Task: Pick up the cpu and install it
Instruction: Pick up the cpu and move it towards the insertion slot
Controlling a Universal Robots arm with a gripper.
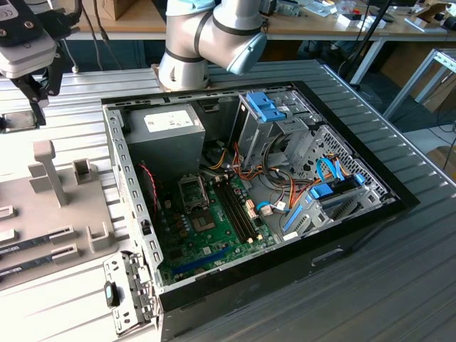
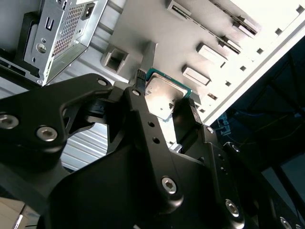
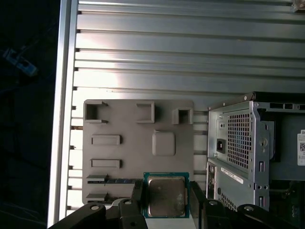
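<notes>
First wrist view: we see one gripper (image 3: 167, 201) clamped on one cpu (image 3: 166, 193). Its two black fingers (image 3: 137, 192) press on opposite edges of the chip, one on each side. The silvery top of the cpu faces this camera and its green rim shows on three sides.

In the second wrist view, the gripper (image 2: 165, 96) holds the same cpu (image 2: 164, 90) tilted. One finger (image 2: 139, 82) touches one green edge and the second touches the far edge.

In the first wrist view, one grey plate (image 3: 133, 157) lies behind the cpu. On it we count three U-shaped brackets (image 3: 95, 112) in a row, one square raised pad (image 3: 164, 143) with nothing on it, and four narrow blocks (image 3: 106, 140) in a column. The cpu appears over the plate's edge, near the pad but apart from it. The plate rests on one ribbed metal table (image 3: 190, 47). One open case (image 3: 248, 143) stands beside the plate.

In the exterior view, the gripper (image 1: 37, 91) hangs above the table (image 1: 399, 285) toward the exterior view's left, near the plate (image 1: 43, 214). One arm (image 1: 214, 35) rises behind the case (image 1: 342, 235). Inside the case lie one green motherboard (image 1: 214, 239) and one grey power supply (image 1: 164, 132).
</notes>
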